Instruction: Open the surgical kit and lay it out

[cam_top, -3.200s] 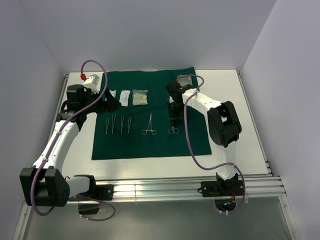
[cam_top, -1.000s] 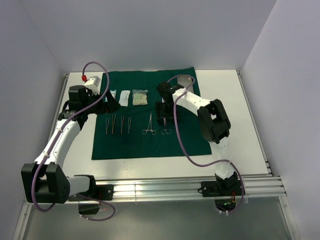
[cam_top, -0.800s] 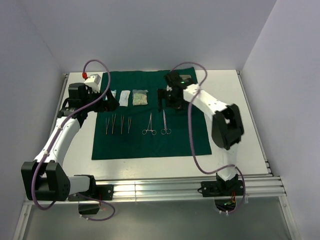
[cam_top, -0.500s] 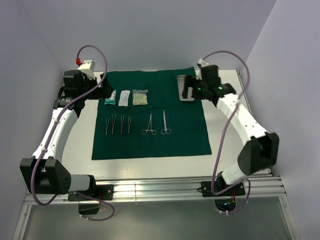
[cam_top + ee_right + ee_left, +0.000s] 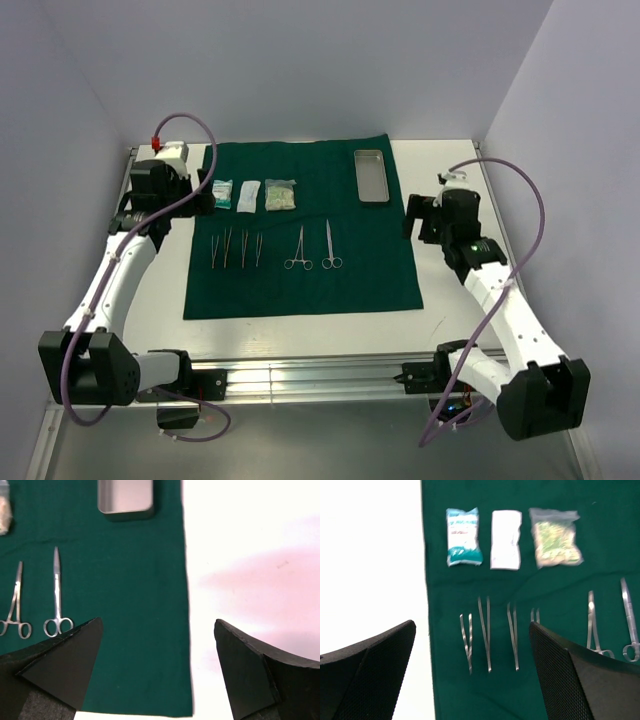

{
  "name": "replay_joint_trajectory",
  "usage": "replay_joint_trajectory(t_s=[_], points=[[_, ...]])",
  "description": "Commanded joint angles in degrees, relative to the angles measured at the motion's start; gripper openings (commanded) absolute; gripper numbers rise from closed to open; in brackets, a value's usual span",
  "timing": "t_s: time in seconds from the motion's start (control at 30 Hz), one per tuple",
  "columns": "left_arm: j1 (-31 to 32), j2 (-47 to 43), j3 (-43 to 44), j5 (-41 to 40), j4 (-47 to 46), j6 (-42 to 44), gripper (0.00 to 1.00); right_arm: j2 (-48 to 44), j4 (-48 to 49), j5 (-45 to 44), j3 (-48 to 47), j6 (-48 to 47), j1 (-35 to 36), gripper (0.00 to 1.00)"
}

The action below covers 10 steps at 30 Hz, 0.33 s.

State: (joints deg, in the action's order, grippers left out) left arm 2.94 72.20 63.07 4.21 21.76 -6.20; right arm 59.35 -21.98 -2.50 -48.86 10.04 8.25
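Observation:
The dark green cloth (image 5: 300, 280) lies spread flat on the white table. Along its far part sit three pale packets (image 5: 248, 194) in a row, with the small steel tray (image 5: 371, 175) at the far right. Below them lie several tweezers (image 5: 235, 248) and two scissors-like clamps (image 5: 314, 248), side by side. My left gripper (image 5: 203, 188) hovers open at the cloth's left edge; its wrist view shows the packets (image 5: 505, 539) and tweezers (image 5: 485, 632) beneath. My right gripper (image 5: 412, 215) hangs open over the cloth's right edge (image 5: 186, 630), with the clamps (image 5: 56, 595) and tray (image 5: 125, 499) to its left.
White table (image 5: 470, 290) shows bare on both sides of the cloth. A metal rail (image 5: 320, 375) runs along the front edge, and pale walls close in the back and sides. Purple cables loop above both arms.
My right gripper let go of the second clamp on the cloth, opened, rose and swung back to the right edge. My left gripper drew back left off the packets.

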Motion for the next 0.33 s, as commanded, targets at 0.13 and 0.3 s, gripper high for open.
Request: replay_joint_trajectory(t_s=[0.13,0.3], points=[[-0.22,-4.53,-2.77,-5.44,-1.72,2.68,0.99,-4.94,5.45,-3.39,1.93,0.68,-3.50,1.00],[-0.13,-5.67,-2.08,-4.91,-2.34,2.07,0.99,-5.56,5.45,-3.91,2.02,1.21,-4.21,1.00]])
